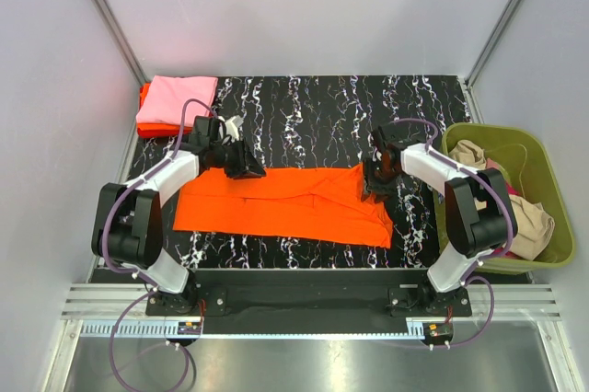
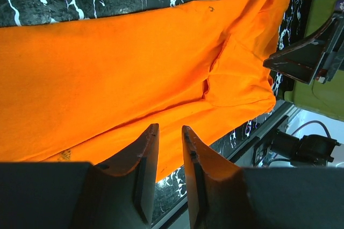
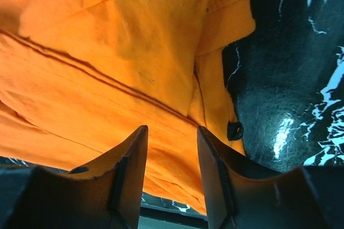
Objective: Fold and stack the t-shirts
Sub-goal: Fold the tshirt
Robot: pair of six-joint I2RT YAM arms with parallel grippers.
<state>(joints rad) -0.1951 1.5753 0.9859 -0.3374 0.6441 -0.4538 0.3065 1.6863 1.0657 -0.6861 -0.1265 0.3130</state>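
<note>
**Orange shirt lies in a long band, jaws loose at both ends**

The orange t-shirt (image 1: 285, 203) lies flat across the middle of the counter (image 1: 322, 107), narrowed to a long band running left to right. That looks like a lengthwise fold already made, with the crosswise folds not yet done.

The left arm (image 1: 170, 176) reaches to the band's far left corner and the right arm (image 1: 433, 164) to its far right end. This looks like a placement for working both ends at once. The left jaws stand a narrow gap apart and the right jaws wider. Cloth shows below both pairs, but nothing is pinched between them.

Two shirts are stacked in the far left corner, a pink t-shirt (image 1: 179, 98) on a red-orange t-shirt (image 1: 144, 96). There they are out of the folding space.

One olive-green basket (image 1: 488, 132) sits just beside the right arm, likely for easy reach. It holds beige cloth (image 1: 532, 222) and a sliver of magenta cloth (image 1: 502, 176). That makes at least two more shirts, but the heap hides the exact count.
</note>
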